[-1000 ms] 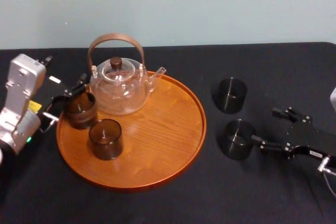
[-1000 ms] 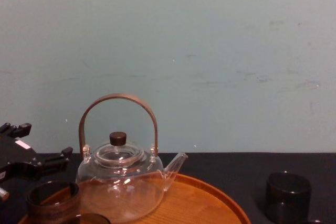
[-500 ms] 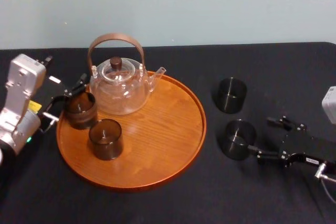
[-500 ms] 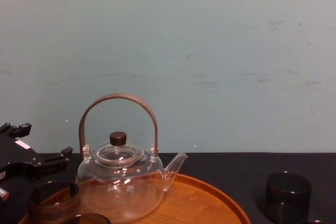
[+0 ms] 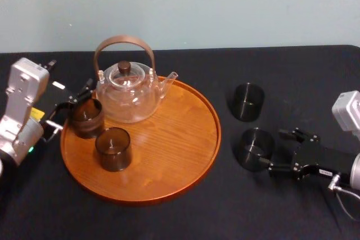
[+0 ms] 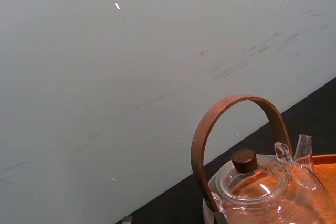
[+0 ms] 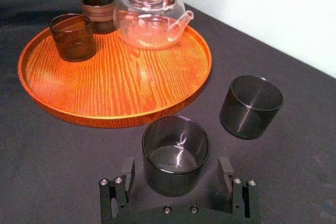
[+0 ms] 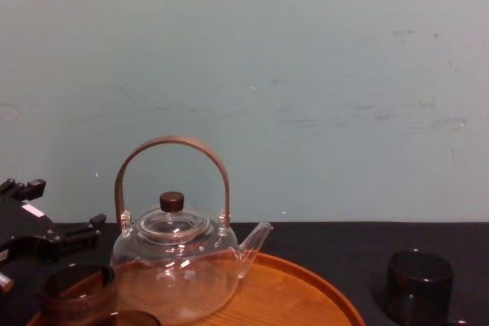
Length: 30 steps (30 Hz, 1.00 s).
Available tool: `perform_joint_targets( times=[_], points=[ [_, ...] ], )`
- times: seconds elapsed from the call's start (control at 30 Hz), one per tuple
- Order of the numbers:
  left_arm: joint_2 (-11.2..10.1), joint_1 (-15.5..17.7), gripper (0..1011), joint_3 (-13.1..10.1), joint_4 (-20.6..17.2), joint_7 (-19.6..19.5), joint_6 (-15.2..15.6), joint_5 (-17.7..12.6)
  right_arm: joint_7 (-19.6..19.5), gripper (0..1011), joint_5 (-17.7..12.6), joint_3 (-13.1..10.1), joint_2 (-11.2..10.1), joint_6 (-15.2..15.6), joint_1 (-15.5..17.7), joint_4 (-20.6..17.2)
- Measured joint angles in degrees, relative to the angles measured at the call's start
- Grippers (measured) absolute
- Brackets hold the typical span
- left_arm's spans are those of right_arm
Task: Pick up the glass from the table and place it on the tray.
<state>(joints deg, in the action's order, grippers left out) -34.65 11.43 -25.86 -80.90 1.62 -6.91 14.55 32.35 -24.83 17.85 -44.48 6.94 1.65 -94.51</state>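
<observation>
The tray (image 7: 121,85) is orange-brown wood, bold-grained with a soft sheen. The teapot (image 7: 149,24) is clear glossy glass; its arched handle (image 5: 124,39) and lid knob (image 5: 124,67) look like brown wood, though the finish is hard to judge. The glass (image 7: 176,150) at the right pincer (image 7: 177,170) is smooth, dark, smoky and shiny. The pincer itself is matt black. The counter (image 5: 169,220) wears matt black cloth; the wall (image 8: 306,74) is pale, scuffed matt paint.

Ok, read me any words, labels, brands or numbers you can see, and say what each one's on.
Nothing legible.
Yellow sticker on the left arm: too small to read.
White tag farther along that arm: blurred.
White strip on the right gripper, open around a glass: too small to read.
Teapot, tray: no markings seen.
</observation>
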Motion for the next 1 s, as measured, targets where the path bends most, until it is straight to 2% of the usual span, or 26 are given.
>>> perform_joint_targets(
  times=[0.43,1.0],
  points=[
    [0.0,0.0,1001,0.0,0.0,0.0,0.0,0.0,0.3,1002,-0.1,2.5,1.8,2.5,-3.2,2.1],
    [0.0,0.0,1001,0.0,0.0,0.0,0.0,0.0,-0.7,1002,1.2,4.9,3.9,3.7,-7.1,4.4]
  ],
)
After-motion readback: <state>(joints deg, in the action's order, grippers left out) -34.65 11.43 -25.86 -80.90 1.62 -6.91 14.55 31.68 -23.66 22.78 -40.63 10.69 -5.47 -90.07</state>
